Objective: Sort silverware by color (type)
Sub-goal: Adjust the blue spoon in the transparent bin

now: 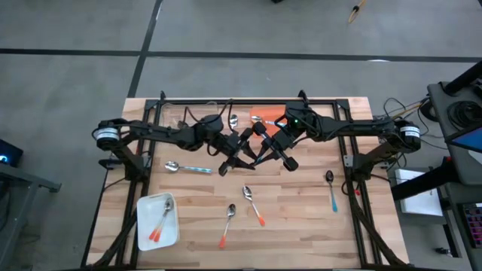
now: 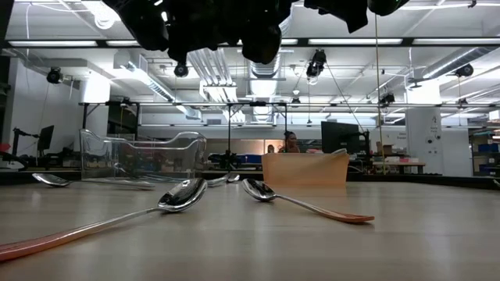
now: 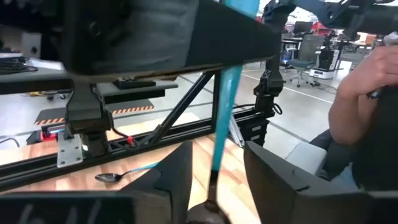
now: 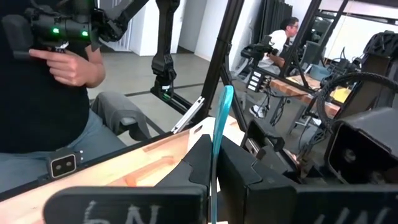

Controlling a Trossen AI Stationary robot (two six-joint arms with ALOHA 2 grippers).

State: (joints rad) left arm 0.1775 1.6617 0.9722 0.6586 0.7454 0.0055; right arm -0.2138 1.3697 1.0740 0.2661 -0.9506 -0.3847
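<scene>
Teal-handled spoon [image 4: 219, 134] held upright, long axis vertical, handle pointing up; right gripper [image 4: 214, 174] jaws clamped on it; left gripper [image 3: 214, 180] jaws apart around its handle, above bench [image 1: 301, 218] centre

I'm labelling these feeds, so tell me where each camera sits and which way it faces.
High view: above the table, looking straight down; both arms show, meeting mid-table.
Low view: at tabletop height, looking level past orange-handled spoons into the room; arms hang overhead.
Left wrist view: on the left arm, looking past its open left claw; a teal spoon handle stands between its fingers.
Right wrist view: on the right arm; the right claw is shut on that handle.
Both wrist views share this spoon.
</scene>
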